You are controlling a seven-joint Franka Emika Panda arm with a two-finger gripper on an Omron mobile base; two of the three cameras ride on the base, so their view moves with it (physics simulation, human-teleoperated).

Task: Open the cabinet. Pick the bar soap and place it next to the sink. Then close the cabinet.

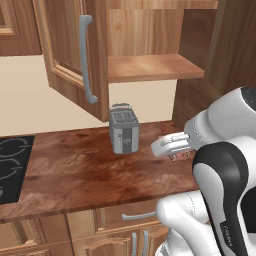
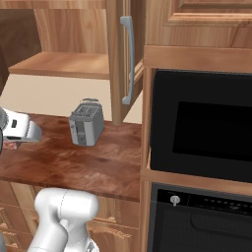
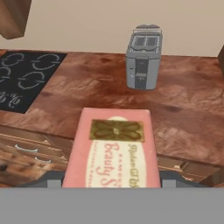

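Note:
The cabinet (image 1: pixel 70 55) hangs above the counter with its doors swung open, and its lower shelf (image 1: pixel 152 67) is bare; the other door (image 2: pixel 118 59) shows edge-on with its grey bar handle (image 2: pixel 128 59). My gripper (image 3: pixel 112 177) is shut on the bar soap (image 3: pixel 114 151), a pink block with a gold label, held above the counter's front edge. From the base, the gripper (image 1: pixel 177 152) carries the soap (image 1: pixel 181 156) to the right of the toaster. On the other side the gripper (image 2: pixel 15 142) and a sliver of the soap (image 2: pixel 12 145) sit at the left edge. The sink is out of view.
A grey toaster (image 1: pixel 123 130) (image 2: pixel 86 123) (image 3: pixel 143 57) stands on the brown counter (image 1: pixel 85 175) below the cabinet. A black cooktop (image 1: pixel 10 167) (image 3: pixel 26 78) lies at one end, and a black built-in oven (image 2: pixel 202 128) rises at the other. Drawer units (image 1: pixel 135 217) run below.

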